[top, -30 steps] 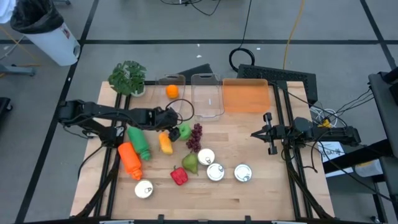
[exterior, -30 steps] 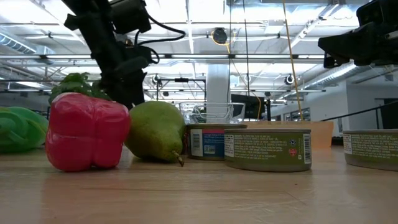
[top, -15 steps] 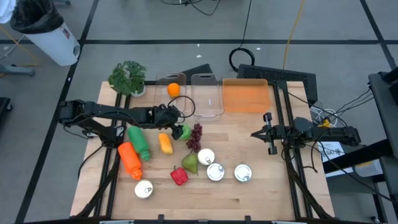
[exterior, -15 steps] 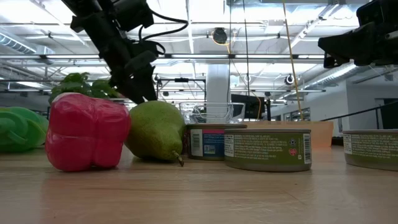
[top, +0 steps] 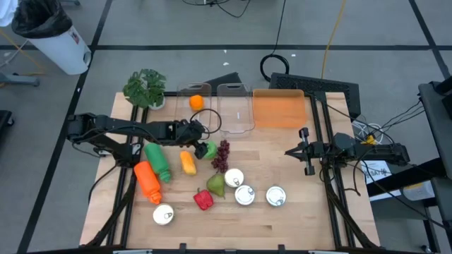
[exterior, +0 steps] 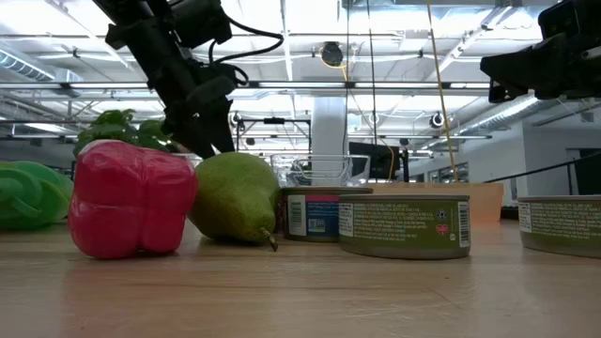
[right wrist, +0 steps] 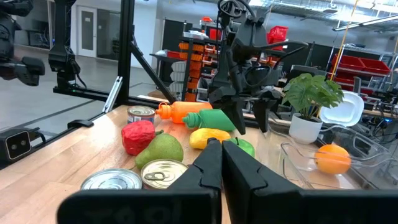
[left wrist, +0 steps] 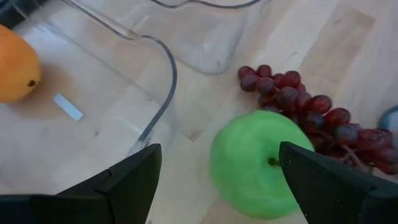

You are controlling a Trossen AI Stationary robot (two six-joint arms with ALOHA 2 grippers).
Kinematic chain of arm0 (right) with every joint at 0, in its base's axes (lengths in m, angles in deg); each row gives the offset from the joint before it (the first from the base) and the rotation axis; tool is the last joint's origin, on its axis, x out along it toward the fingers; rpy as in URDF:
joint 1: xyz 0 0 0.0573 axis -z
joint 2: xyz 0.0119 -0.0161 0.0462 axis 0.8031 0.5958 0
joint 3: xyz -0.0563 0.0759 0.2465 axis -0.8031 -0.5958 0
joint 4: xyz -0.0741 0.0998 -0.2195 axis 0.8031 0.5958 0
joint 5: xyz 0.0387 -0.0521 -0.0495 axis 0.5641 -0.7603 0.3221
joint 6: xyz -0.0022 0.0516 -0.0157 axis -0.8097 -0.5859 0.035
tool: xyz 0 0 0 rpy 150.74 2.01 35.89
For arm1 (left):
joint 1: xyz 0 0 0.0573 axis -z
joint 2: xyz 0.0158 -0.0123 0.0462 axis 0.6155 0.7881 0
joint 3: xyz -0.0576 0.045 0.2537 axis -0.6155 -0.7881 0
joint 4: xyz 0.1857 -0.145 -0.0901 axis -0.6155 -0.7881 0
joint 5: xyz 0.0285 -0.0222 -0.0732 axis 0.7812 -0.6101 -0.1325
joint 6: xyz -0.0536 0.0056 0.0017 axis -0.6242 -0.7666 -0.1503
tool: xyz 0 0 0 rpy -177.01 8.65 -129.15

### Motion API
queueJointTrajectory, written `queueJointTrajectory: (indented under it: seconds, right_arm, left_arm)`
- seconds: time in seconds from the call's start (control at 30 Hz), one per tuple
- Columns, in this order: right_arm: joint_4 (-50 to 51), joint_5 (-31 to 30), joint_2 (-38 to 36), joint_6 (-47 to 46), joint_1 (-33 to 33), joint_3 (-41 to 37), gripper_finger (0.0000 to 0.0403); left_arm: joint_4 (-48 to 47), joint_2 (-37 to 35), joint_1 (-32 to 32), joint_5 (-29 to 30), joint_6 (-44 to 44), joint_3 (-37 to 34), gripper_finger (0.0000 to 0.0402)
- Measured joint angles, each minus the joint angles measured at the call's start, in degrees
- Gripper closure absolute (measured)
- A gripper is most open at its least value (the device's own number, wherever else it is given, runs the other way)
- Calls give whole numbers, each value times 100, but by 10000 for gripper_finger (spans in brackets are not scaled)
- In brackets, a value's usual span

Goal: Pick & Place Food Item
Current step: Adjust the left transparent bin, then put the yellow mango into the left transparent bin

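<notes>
A: Green apple (left wrist: 260, 163) is lying on the surface (top: 282, 226), touching the bunch of grapes (left wrist: 298, 106) on one side, just beside the yellow pepper (top: 188, 162). Nothing is lifting it.

B: And the left gripper (left wrist: 214, 171)?

A: It is hovering over the apple, fingers (left wrist: 127, 180) spread wide to either side of the fruit. No contact showing in the wrist view. I am judging this as the approach just ahead of a grasp.

B: Anything placed so far?

A: An orange (top: 195, 102) is sitting inside the nearer clear container (top: 194, 90). The second clear container (top: 235, 107) and the orange bin (top: 278, 109) beside it are looking bare. Which one is meant for the apple, I cannot tell.

B: So what is left?

A: Closing on the apple, lifting, carrying it to a container. Pear (exterior: 235, 197), red pepper (exterior: 131, 199) and cans (exterior: 404, 225) are lying loose nearer the front edge.

B: Right gripper (right wrist: 221, 158)?

A: Waiting well apart at the right side of the surface, fingers pressed together on nothing.
</notes>
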Motion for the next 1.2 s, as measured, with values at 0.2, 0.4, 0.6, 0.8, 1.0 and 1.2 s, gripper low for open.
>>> queueJointTrajectory:
  seconds: [0.2,0.4,0.6,0.8,1.0,1.2]
  right_arm:
    - [0,-1,2,1,0,0,403]
    - [0,-1,1,1,0,1,403]
    - [0,0,0,2,0,0,403]
    - [0,-2,2,1,0,0,403]
    - [0,-2,2,2,0,0,403]
    - [0,0,2,2,0,0,403]
  left_arm:
    - [-21,0,2,-154,-15,0,64]
    - [-93,-114,2,-192,-37,-2,64]
    - [-610,-610,2,-194,-261,-7,64]
    - [-1387,-1074,208,-192,-858,-2,64]
    - [-2010,-931,764,-398,-1606,-2,64]
    - [-2229,-811,1338,-909,-3692,-2,64]
